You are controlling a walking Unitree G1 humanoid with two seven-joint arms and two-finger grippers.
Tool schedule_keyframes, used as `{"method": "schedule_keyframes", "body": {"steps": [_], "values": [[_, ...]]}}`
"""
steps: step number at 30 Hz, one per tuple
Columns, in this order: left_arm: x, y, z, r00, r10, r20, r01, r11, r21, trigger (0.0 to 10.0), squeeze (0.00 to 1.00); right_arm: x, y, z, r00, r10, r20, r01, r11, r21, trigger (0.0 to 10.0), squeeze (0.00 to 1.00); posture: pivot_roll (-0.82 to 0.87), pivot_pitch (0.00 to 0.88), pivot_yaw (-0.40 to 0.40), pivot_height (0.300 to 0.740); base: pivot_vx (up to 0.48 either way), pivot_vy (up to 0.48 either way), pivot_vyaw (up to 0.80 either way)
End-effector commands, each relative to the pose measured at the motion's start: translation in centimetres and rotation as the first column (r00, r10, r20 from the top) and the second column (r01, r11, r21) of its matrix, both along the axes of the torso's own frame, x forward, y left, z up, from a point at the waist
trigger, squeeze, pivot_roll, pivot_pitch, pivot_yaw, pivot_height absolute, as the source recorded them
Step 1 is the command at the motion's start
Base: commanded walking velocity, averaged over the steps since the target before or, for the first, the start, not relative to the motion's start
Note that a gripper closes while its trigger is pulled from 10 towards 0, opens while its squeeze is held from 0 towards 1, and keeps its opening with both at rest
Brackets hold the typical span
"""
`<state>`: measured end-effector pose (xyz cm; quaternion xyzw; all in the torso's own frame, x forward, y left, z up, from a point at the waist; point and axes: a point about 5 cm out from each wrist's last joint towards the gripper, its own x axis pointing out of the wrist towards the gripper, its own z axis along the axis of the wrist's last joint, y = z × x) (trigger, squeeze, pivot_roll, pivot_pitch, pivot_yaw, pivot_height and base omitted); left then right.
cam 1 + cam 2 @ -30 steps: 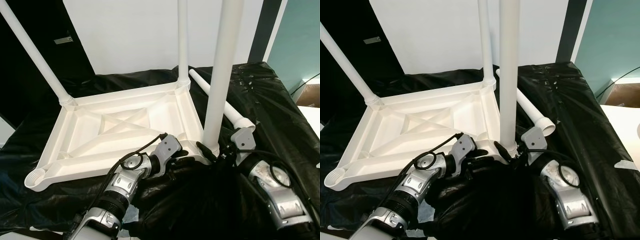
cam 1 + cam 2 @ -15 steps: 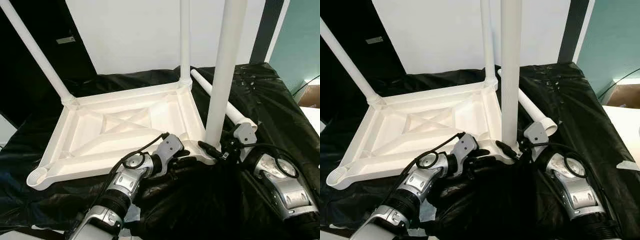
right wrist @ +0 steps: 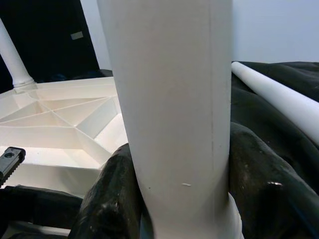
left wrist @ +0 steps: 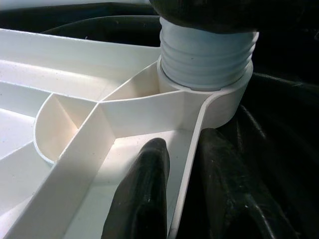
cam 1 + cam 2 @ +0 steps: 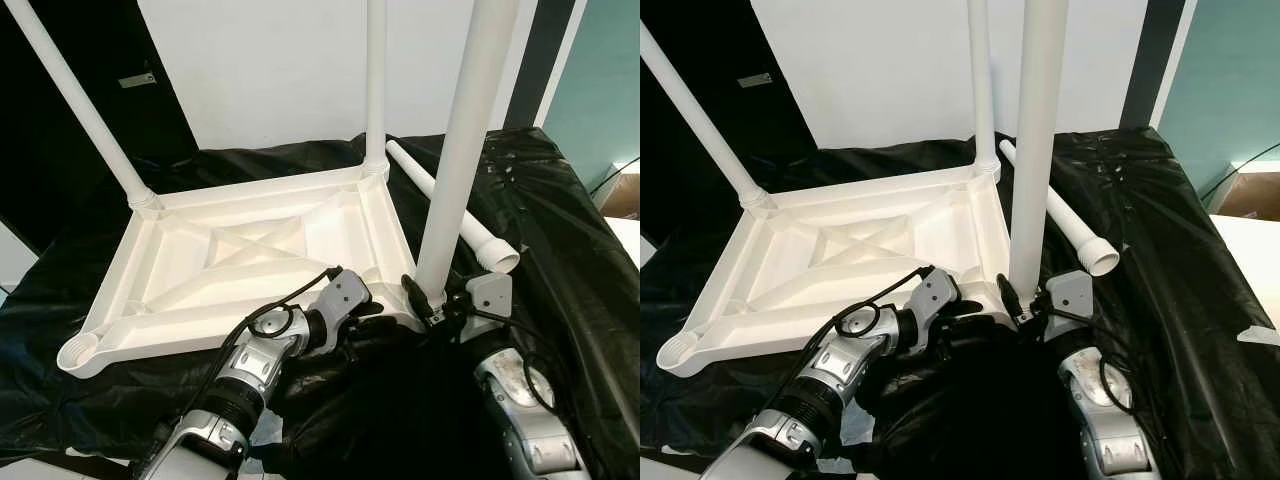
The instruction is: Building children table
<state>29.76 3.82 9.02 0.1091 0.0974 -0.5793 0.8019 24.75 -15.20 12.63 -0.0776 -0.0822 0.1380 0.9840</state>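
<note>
Right gripper [image 3: 179,199] clamps near leg [image 5: 463,160] at base, frame centre. Left gripper [image 4: 179,199] pinches rim of upturned tabletop [image 5: 240,250]. Loose leg [image 5: 450,205] upper right.

Plain room, black-draped worktop [image 5: 560,230]

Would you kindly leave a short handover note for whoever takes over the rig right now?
Left gripper: shut on the rim of the upturned white tabletop, beside the near-right socket.
Right gripper: shut on the near-right leg, low down at its socket.
Done: three legs stand in their sockets, counting the held one.
Left: the near-left socket is empty; the fourth leg lies on the black sheet to the right.
</note>
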Motion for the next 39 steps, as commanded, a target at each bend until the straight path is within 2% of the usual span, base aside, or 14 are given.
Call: {"method": "schedule_keyframes", "body": {"steps": [1, 2, 3, 4, 5, 12, 13, 21, 24, 31, 32, 33, 36, 39], "values": [[-0.6, 1.3, -2.5, 0.994, 0.036, -0.104, -0.03, 0.998, 0.064, 10.0, 0.0, -0.2, -1.7, -1.5, 0.993, -0.095, -0.066, 0.092, 0.995, -0.045, 1.3, 0.0, -0.07, 0.0, 0.094, 0.74, 0.0, 0.0, 0.0], [-0.6, 1.3, -2.5, 0.994, 0.036, -0.104, -0.029, 0.997, 0.065, 10.0, 0.0, 0.1, -1.7, -1.4, 0.995, -0.075, -0.064, 0.071, 0.995, -0.067, 10.0, 0.0, -0.07, 0.0, 0.093, 0.74, 0.0, 0.0, 0.0], [-0.6, 1.3, -2.5, 0.994, 0.036, -0.104, -0.029, 0.997, 0.065, 10.0, 0.0, 0.1, -1.7, -1.4, 0.995, -0.075, -0.064, 0.071, 0.995, -0.067, 10.0, 0.0, -0.07, 0.0, 0.093, 0.74, 0.0, 0.0, 0.0], [-0.5, 1.3, -2.4, 0.994, 0.035, -0.103, -0.028, 0.997, 0.067, 10.0, 0.0, 0.5, -1.4, -1.2, 0.996, -0.028, -0.079, 0.023, 0.997, -0.071, 10.0, 0.98, -0.07, 0.0, 0.093, 0.74, 0.0, 0.0, 0.0], [-0.5, 1.3, -2.4, 0.994, 0.035, -0.101, -0.028, 0.997, 0.066, 10.0, 0.0, 0.7, -1.2, -1.0, 0.996, 0.023, -0.083, -0.029, 0.997, -0.071, 10.0, 1.0, -0.07, 0.0, 0.093, 0.74, 0.0, 0.0, 0.0], [-0.4, 1.1, -2.4, 0.994, 0.035, -0.101, -0.028, 0.998, 0.064, 10.0, 0.0, 1.0, -0.8, -0.7, 0.978, 0.161, -0.131, -0.172, 0.982, -0.081, 10.0, 1.0, -0.08, 0.0, 0.09, 0.74, 0.0, 0.0, 0.0], [-0.4, 1.0, -2.4, 0.994, 0.035, -0.102, -0.029, 0.998, 0.061, 10.0, 0.0, 1.1, -1.0, -0.7, 0.968, 0.202, -0.147, -0.221, 0.968, -0.122, 10.0, 0.0, -0.08, 0.0, 0.088, 0.74, 0.0, 0.0, 0.0], [-0.4, 0.8, -2.3, 0.994, 0.032, -0.102, -0.026, 0.998, 0.055, 10.0, 0.0, 2.7, -2.1, 0.9, 0.934, 0.322, -0.155, -0.351, 0.908, -0.23, 10.0, 0.0, -0.08, 0.0, 0.084, 0.74, 0.0, 0.0, 0.0], [-0.3, 0.5, -2.3, 0.994, 0.026, -0.102, -0.02, 0.998, 0.055, 10.0, 0.0, 4.1, -1.0, 1.8, 0.915, 0.382, -0.134, -0.404, 0.865, -0.296, 10.0, 0.0, -0.09, 0.0, 0.084, 0.74, 0.0, 0.0, 0.0], [-0.1, 0.4, -2.1, 0.995, 0.027, -0.095, -0.022, 0.998, 0.052, 10.0, 0.0, 5.0, -0.7, 1.8, 0.875, 0.447, -0.186, -0.484, 0.808, -0.335, 10.0, 0.0, -0.09, 0.0, 0.092, 0.74, 0.0, 0.0, 0.0], [0.0, 0.5, -2.0, 0.995, 0.028, -0.093, -0.023, 0.998, 0.052, 10.0, 0.0, 5.1, -0.9, 1.6, 0.857, 0.465, -0.22, -0.514, 0.792, -0.329, 4.5, 0.0, -0.09, 0.0, 0.093, 0.74, 0.0, 0.0, 0.0], [0.0, 0.6, -2.0, 0.995, 0.028, -0.092, -0.023, 0.998, 0.054, 10.0, 0.0, 5.2, -1.2, 1.4, 0.838, 0.48, -0.259, -0.543, 0.78, -0.312, 0.0, 0.0, -0.09, 0.0, 0.093, 0.74, 0.0, 0.0, 0.0], [0.1, 0.7, -2.0, 0.995, 0.028, -0.091, -0.023, 0.998, 0.056, 10.0, 0.0, 5.2, -1.5, 1.4, 0.824, 0.49, -0.286, -0.561, 0.776, -0.288, 0.0, 0.0, -0.09, 0.0, 0.093, 0.74, 0.0, 0.0, 0.0], [0.1, 0.8, -2.1, 0.995, 0.031, -0.091, -0.025, 0.998, 0.062, 10.0, 0.0, 5.5, -2.1, 1.7, 0.804, 0.501, -0.322, -0.566, 0.809, -0.155, 0.0, 0.0, -0.09, 0.0, 0.094, 0.74, 0.0, 0.0, 0.0]]}}
